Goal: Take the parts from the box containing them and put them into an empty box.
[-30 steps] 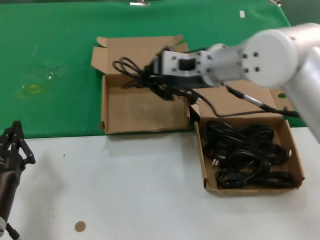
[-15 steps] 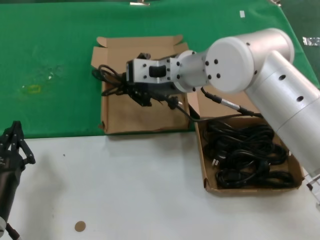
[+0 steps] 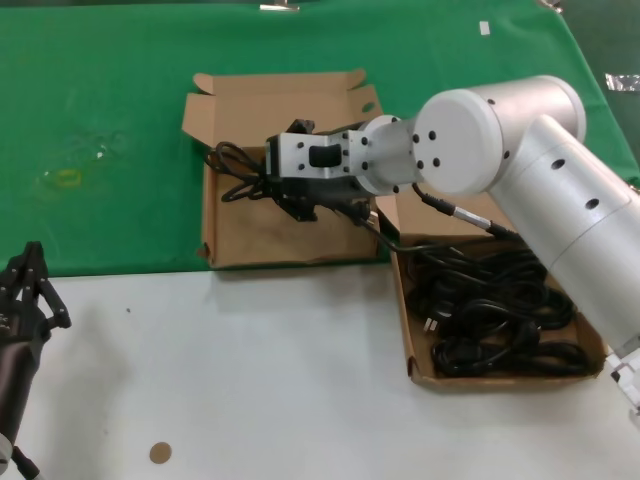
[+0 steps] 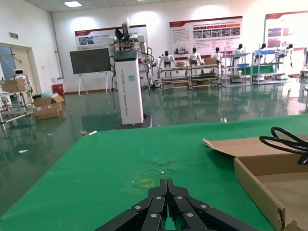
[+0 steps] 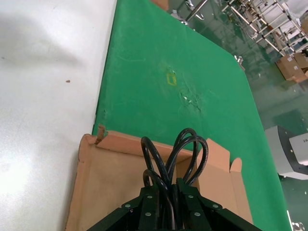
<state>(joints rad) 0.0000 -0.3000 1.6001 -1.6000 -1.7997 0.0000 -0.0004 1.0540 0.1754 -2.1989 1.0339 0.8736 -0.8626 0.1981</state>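
Observation:
My right gripper (image 3: pixel 283 186) is shut on a black power cord bundle (image 3: pixel 236 163) and holds it above the ear-tabbed cardboard box (image 3: pixel 275 232), whose tray is bare. In the right wrist view the cord loops (image 5: pixel 185 148) stick out between the fingers (image 5: pixel 148 196) over that box (image 5: pixel 106 183). The other box (image 3: pixel 596 330) at the right holds several black cord bundles (image 3: pixel 495 310). My left gripper (image 4: pixel 167 183) is shut and empty at the lower left, over the white table.
The boxes straddle the border of the green mat (image 3: pixel 110 120) and the white table (image 3: pixel 250 380). A brown disc (image 3: pixel 160 453) lies near the front edge. A yellow mark (image 3: pixel 62 178) is on the mat at the left.
My right gripper carried the cord bundle a little leftward and down over the ear-tabbed box, then eased back a little to the right. The left arm has not moved.

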